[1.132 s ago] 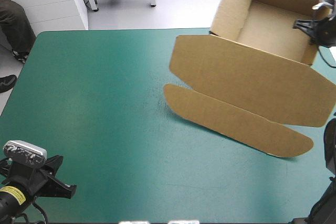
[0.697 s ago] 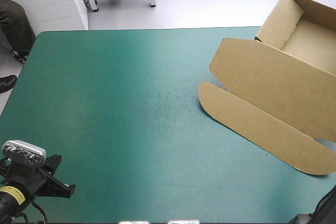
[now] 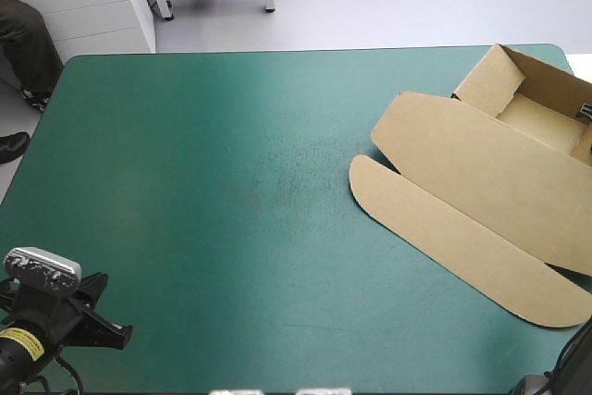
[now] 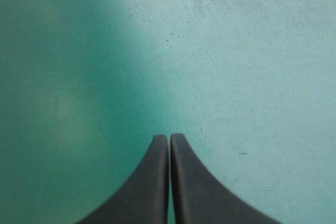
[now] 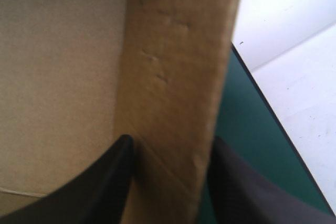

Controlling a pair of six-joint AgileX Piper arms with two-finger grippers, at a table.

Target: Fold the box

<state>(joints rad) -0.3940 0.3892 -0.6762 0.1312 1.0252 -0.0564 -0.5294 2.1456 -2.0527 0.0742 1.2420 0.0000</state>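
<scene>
box [image 3: 483,187] open at 2 o'clock of the table, right gripper [image 5: 170,140] astride its wall

the brown box lies on the teal-green cover [image 3: 213,191] at the right side of the table, between 2 and 4 o'clock in the high view. its tray [image 3: 535,106] stands with raised walls in the far right corner, at 2 o'clock. the lid [image 3: 462,150] lies flat on the cover, reaching from the tray toward 7 o'clock. a long flap [image 3: 453,238] with rounded ends continues from the lid's edge, also flat.

in the right wrist view the two black fingers [image 5: 94,192] stand one on each side of a tray wall [image 5: 178,66], partly open, with the board between them. one finger is inside the tray, the other outside. beyond this wall a narrow strip of cover and then the pale floor [image 5: 294,51] are visible.

the left gripper [image 4: 169,137] is at 7 o'clock of the table, well apart from the box. its fingers are pressed together in one pointed arch, with bare cover ahead of them.
</scene>
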